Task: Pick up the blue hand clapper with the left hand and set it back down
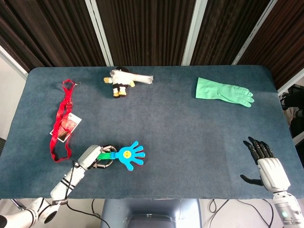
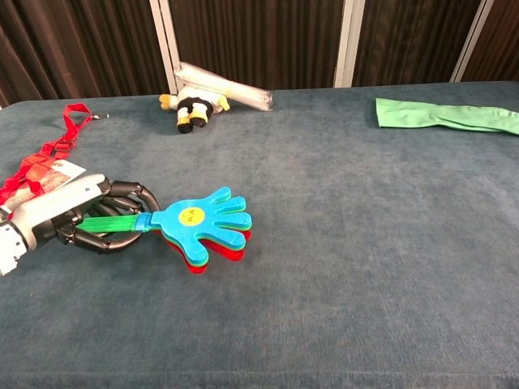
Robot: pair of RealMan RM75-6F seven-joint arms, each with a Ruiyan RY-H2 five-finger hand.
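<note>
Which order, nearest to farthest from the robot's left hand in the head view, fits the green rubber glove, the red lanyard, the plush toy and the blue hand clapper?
1. Blue hand clapper: its handle is in the left hand.
2. Red lanyard: at the table's left side.
3. Plush toy: near the far edge.
4. Green rubber glove: far right.
</note>
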